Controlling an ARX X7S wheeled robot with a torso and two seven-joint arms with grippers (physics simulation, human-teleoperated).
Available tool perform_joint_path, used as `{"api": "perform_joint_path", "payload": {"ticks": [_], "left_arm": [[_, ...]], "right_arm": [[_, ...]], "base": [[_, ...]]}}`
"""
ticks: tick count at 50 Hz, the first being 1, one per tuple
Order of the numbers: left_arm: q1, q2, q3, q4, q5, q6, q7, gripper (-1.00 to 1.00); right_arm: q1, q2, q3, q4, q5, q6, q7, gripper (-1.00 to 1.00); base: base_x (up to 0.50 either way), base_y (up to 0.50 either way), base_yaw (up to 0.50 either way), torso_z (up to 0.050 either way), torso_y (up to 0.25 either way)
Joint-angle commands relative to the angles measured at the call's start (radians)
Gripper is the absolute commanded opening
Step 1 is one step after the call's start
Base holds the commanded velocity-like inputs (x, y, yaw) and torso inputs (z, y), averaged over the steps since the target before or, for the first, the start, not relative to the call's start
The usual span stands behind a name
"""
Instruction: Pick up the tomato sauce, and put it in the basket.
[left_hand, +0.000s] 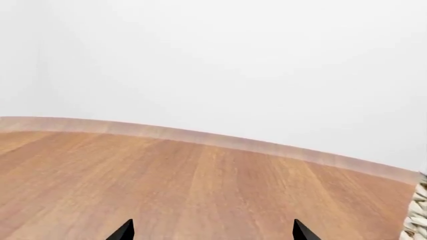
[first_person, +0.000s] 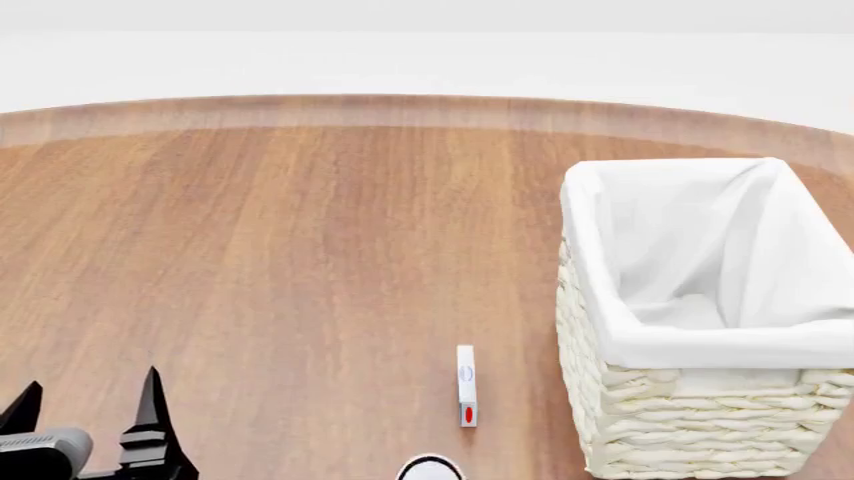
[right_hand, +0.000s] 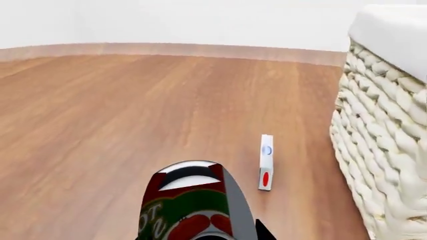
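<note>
The can (right_hand: 190, 202) of tomato sauce sits very close under the right wrist camera, and a dark grey finger (right_hand: 239, 210) of the right gripper lies along its side. I judge that the gripper pinches the can, so the picking step seems in hand or just done, though the second finger is hidden behind the can. In the head view only a small white round top (first_person: 430, 468) shows at the lower edge, probably this same can.

The basket (first_person: 694, 420) stands on the table (first_person: 294, 250) to the right, near the can but apart from it, and its white lining is folded over the rim. Next, the can must go up above the rim, then over the opening, before the release.

The left gripper (first_person: 83, 415) hovers at the table's near left with its fingers spread and nothing between them.

The can's red and green label carries white letters, but I cannot read them. A small white box (right_hand: 265, 161) lies between can and basket, with a blue mark and a red mark; no writing is readable.
</note>
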Motion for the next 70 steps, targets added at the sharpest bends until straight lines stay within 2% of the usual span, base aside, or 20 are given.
{"api": "perform_joint_path", "payload": {"ticks": [1, 6, 18, 27, 50, 70], "left_arm": [[0.001, -0.003, 0.007, 0.008, -0.003, -0.005, -0.007, 1.0], [-0.001, -0.002, 0.006, -0.013, -0.006, 0.009, -0.002, 1.0], [-0.005, 0.0, 0.016, -0.025, -0.011, 0.013, 0.001, 1.0], [-0.007, 0.0, 0.023, -0.032, -0.009, 0.013, -0.003, 1.0], [-0.021, 0.002, 0.033, -0.07, -0.019, 0.029, 0.002, 1.0], [-0.025, 0.0, 0.043, -0.077, -0.02, 0.033, -0.005, 1.0]], "right_arm": [[0.12, 0.002, -0.012, -0.046, -0.032, 0.128, 0.004, -1.0], [0.195, 0.005, -0.01, -0.091, -0.03, 0.214, 0.018, -1.0], [0.367, -0.014, 0.009, -0.029, 0.011, 0.349, -0.005, -1.0], [0.501, -0.02, 0.038, 0.028, 0.036, 0.421, -0.016, -1.0], [0.764, -0.009, 0.107, 0.006, 0.09, 0.621, 0.008, -1.0], [0.968, 0.028, 0.198, 0.288, 0.068, 0.583, 0.017, -1.0]], "base": [[0.0, 0.0, 0.0, 0.0, 0.0], [0.0, 0.0, 0.0, 0.0, 0.0], [0.0, 0.0, 0.0, 0.0, 0.0], [0.0, 0.0, 0.0, 0.0, 0.0], [0.0, 0.0, 0.0, 0.0, 0.0], [0.0, 0.0, 0.0, 0.0, 0.0]]}}
